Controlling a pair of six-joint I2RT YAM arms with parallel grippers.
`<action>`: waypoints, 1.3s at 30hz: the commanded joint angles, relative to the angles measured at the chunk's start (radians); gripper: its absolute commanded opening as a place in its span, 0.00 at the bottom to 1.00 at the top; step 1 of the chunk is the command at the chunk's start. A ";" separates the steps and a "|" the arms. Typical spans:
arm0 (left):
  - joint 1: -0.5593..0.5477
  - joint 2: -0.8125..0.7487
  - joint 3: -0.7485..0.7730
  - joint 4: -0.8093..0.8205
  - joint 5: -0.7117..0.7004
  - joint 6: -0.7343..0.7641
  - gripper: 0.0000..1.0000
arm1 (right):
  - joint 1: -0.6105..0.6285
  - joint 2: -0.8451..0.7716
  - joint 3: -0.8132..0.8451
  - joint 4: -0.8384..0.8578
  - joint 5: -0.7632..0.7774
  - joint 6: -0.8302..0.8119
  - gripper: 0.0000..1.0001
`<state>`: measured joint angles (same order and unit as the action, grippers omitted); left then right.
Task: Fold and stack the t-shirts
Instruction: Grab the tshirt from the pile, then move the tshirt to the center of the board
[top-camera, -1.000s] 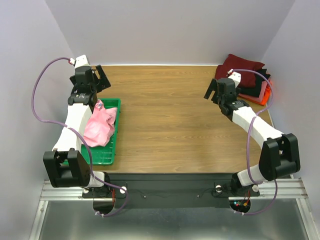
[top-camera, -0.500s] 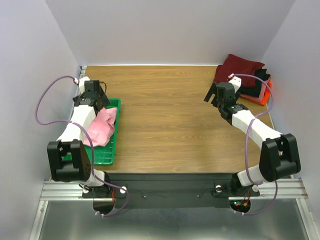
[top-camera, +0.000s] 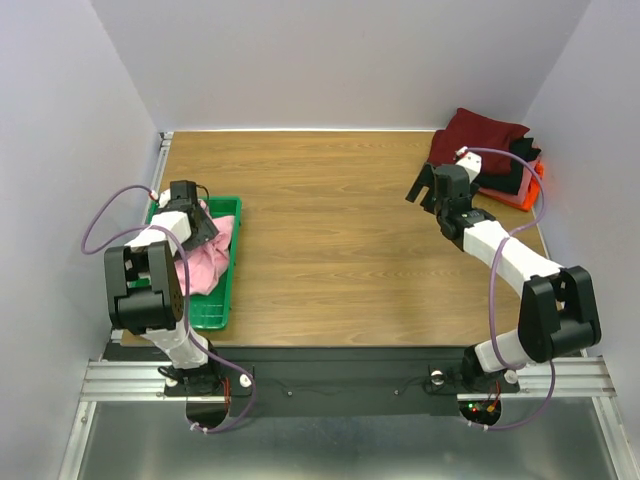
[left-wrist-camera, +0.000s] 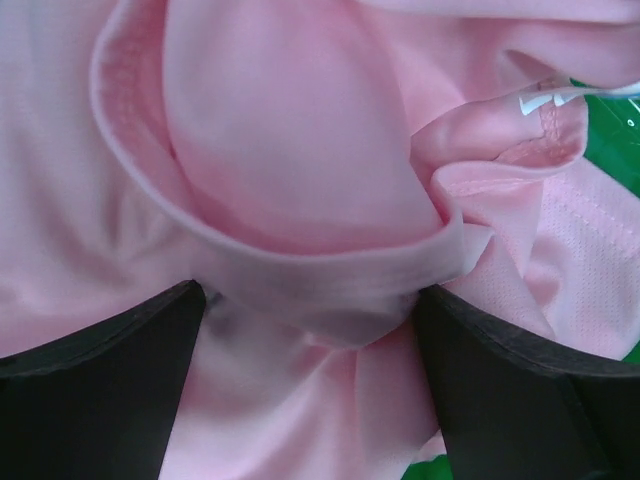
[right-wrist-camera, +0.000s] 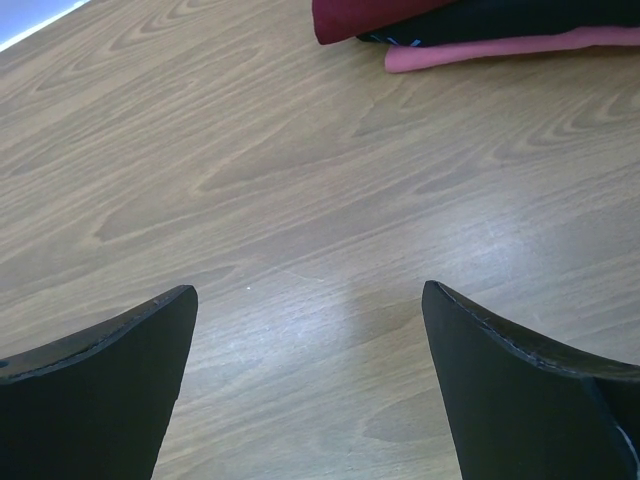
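The left gripper (left-wrist-camera: 308, 300) stands spread wide, with a thick rolled fold of the crumpled pink t-shirt (left-wrist-camera: 300, 170) lying right between its jaws, down in the green tray (top-camera: 222, 295); best to close on that whole fold, not a thin hem, then lift straight up. The right gripper (right-wrist-camera: 310, 300), also spread and empty, has the folded shirts (right-wrist-camera: 480, 25) ahead of it

Five t-shirts show: one pink t-shirt (top-camera: 210, 262) in the one green tray (top-camera: 205, 312) at the left, and four stacked at the far right, namely one dark red t-shirt (top-camera: 485, 130), one black t-shirt (top-camera: 512, 176), one pink t-shirt and one orange-red t-shirt (top-camera: 534, 190). One desk (top-camera: 330, 230) carries them.
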<state>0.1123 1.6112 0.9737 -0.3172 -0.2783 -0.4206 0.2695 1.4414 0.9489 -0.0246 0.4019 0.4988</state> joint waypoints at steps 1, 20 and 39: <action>0.000 0.029 -0.018 0.049 0.054 0.003 0.83 | 0.000 0.008 0.028 0.068 -0.012 0.004 1.00; -0.054 -0.237 0.558 0.035 0.482 0.143 0.00 | -0.001 0.053 0.106 0.071 -0.014 -0.032 1.00; -0.480 0.061 0.712 -0.127 0.908 0.290 0.99 | -0.032 -0.062 0.087 0.072 0.178 -0.072 1.00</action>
<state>-0.3241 1.5978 1.7191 -0.3275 0.6304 -0.2321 0.2474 1.4555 1.0313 -0.0097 0.4927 0.4572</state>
